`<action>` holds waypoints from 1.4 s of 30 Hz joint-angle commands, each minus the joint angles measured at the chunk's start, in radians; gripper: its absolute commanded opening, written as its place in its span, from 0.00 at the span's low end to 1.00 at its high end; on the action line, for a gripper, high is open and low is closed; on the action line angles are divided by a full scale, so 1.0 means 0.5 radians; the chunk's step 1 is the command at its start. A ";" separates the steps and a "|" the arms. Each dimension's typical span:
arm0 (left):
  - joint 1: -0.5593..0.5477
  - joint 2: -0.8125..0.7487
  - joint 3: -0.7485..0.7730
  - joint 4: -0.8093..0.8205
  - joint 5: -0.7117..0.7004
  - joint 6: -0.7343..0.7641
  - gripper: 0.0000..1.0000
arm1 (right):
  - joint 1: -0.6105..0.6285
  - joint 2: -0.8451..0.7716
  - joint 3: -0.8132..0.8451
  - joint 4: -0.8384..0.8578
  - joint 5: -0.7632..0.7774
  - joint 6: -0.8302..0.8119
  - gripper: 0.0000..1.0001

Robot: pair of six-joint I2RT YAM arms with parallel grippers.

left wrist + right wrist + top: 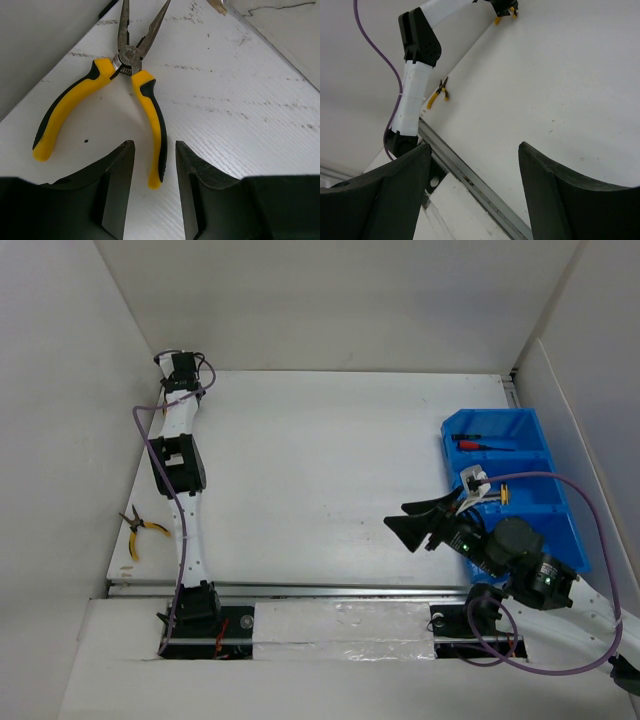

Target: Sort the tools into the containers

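1. The left gripper (154,145) should be closing squarely on one handle (152,110), staying low so the grip is not slipping.
2. Its jaws are standing partly open, straddling that handle's tip and gripping nothing yet.
3. The pliers (129,54) are lying flat in the table's (330,470) far-left corner, well apart from the bin (530,423).
4. The right gripper (395,515) is hovering wide open and empty, just beside the bin.

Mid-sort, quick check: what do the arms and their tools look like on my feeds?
The left arm and right arm are built alike: white link segments between boxy black joint housings, with thin purple cables looping alongside. The left tool and right tool each have two matte black, wedge-shaped fingers tapering to blunt tips. No markings are legible.
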 commanded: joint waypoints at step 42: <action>0.011 -0.008 0.161 -0.197 -0.014 0.008 0.32 | 0.011 -0.031 0.081 0.008 0.013 -0.036 0.75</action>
